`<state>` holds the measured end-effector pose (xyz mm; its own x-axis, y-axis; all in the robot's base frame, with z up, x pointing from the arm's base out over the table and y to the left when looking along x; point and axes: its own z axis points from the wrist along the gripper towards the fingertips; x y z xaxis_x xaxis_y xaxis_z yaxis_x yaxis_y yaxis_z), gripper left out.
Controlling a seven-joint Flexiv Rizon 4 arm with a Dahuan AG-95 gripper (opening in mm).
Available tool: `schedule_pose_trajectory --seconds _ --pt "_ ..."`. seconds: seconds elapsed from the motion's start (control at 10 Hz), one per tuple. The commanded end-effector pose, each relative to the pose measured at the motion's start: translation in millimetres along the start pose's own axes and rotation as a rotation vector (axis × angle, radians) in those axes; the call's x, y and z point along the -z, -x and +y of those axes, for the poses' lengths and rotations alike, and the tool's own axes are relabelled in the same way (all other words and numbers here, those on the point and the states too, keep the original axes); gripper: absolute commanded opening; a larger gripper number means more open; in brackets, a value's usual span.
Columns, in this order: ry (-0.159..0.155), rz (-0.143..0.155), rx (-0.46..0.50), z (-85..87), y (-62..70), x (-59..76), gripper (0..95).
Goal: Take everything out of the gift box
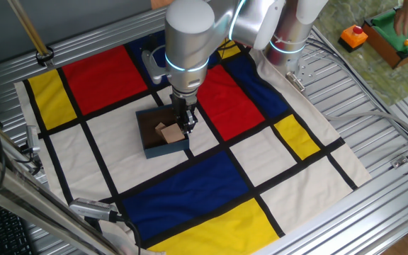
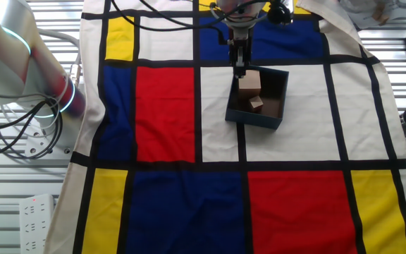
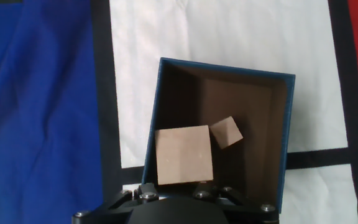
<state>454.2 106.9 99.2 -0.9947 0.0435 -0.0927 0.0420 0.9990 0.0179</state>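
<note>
A cloth [image 1: 211, 177] printed with red, blue, yellow and white rectangles between black lines covers a table [image 1: 374, 120] of ribbed metal rails. Beyond one corner of the cloth sits a green tray [image 1: 395, 35] with an orange object [image 1: 353, 35] beside it, and a person's hand [image 1: 406, 20] reaches in at that edge. In the other fixed view a white power strip [image 2: 37, 215] lies off the cloth near a lower corner, and cables [image 2: 20, 134] loop by the arm's base. The box [image 1: 160, 132] sits on white panels near the cloth's middle, across a black line. It is square, so it has no long axis; it lies flat with its opening upward, turned slightly askew to the printed lines. Its walls are navy and its inside dark brown. Inside are two tan wooden cubes: the large cube [image 3: 184, 154] rests against one wall, and the small cube [image 3: 227, 132] sits at its corner, touching or nearly so, rotated at an angle to it. The arm [image 1: 190, 35] stands over the box with the gripper [image 1: 188, 125] pointing down at the box's rim, above the large cube. Its fingers are partly apart.
</note>
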Motion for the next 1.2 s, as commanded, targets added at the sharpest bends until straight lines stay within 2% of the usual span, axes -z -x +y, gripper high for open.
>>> schedule_pose_trajectory --seconds 0.1,0.5,0.6,1.2 --pt "-0.006 -0.015 0.002 -2.8 1.4 -4.6 38.0" --pt "-0.006 -0.030 0.018 -4.5 2.4 -11.0 38.0" --pt "-0.006 -0.033 0.025 -4.6 2.5 -11.8 57.0" --pt "-0.008 -0.038 0.048 -6.4 3.3 -19.9 57.0"
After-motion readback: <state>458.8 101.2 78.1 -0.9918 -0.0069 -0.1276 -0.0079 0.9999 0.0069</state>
